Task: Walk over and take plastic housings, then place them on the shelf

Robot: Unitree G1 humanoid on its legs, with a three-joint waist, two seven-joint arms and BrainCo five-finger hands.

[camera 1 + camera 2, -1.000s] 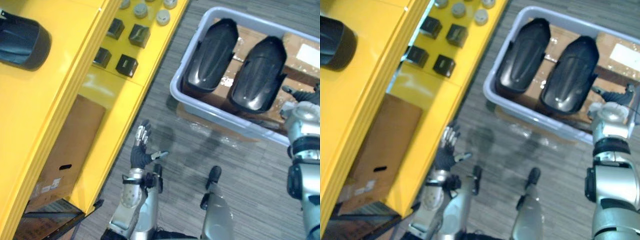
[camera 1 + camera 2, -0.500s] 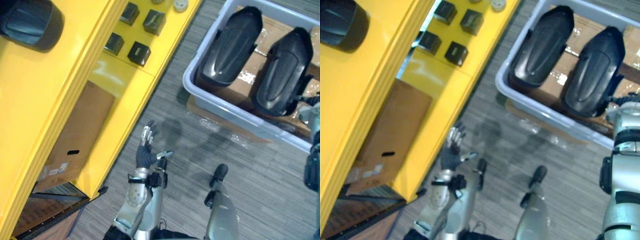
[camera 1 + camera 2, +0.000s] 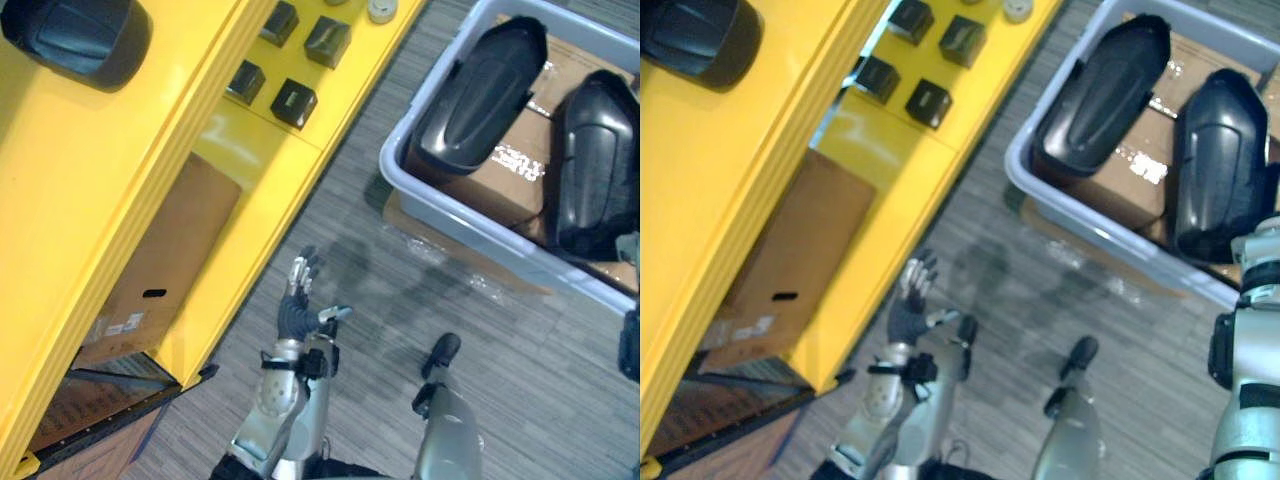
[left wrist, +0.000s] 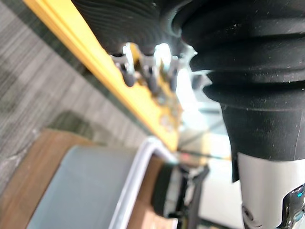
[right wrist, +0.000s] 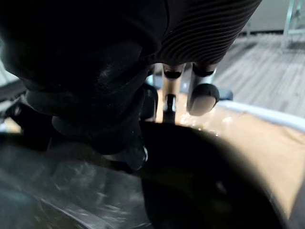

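Two black plastic housings lie dome up, side by side, in the grey bin on cardboard. The left housing has its long axis slanting from the bin's near wall toward its far wall. The right housing runs nearly the same way, so their far ends sit closer together than their near ends. A third housing rests on the top board of the yellow shelf, near that board's outer edge, partly cut off. The left hand hangs over the floor beside the shelf's front edge, fingers straight and loosely spread, holding nothing. The right hand is over a dark housing inside the bin, fingers curling nearly shut above its curved back; whether they touch it I cannot tell.
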